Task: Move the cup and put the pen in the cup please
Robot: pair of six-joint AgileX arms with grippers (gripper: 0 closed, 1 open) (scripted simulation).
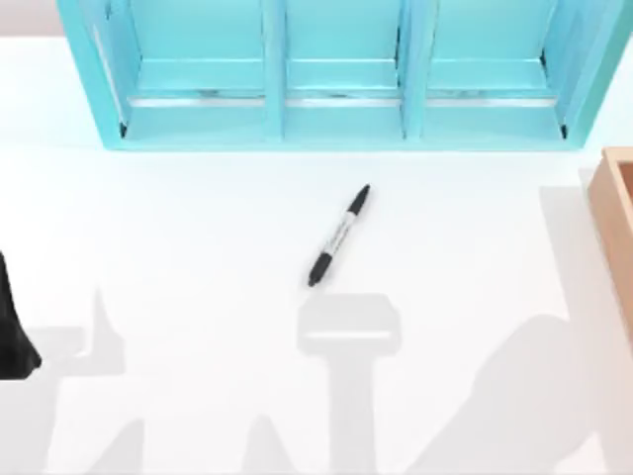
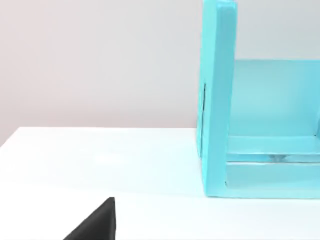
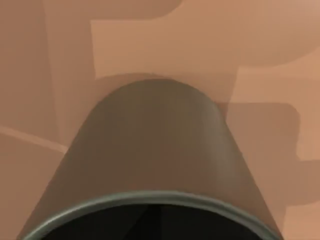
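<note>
Pen [image 1: 338,236] lies diagonal on the white desk [image 1: 198,218], frame centre, below the teal shelf unit [image 1: 336,74]. Cup [image 3: 155,160] sits close under the right wrist camera, over a tan wooden surface [image 3: 240,40]. Left arm [image 1: 12,327] parked at left edge. Can't tell either hand's state.

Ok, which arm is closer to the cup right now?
Right. Its wrist camera sits close up against the cup, brown wood behind it like the wooden box at the table's right edge. The left arm is parked at the table's left edge.
</note>
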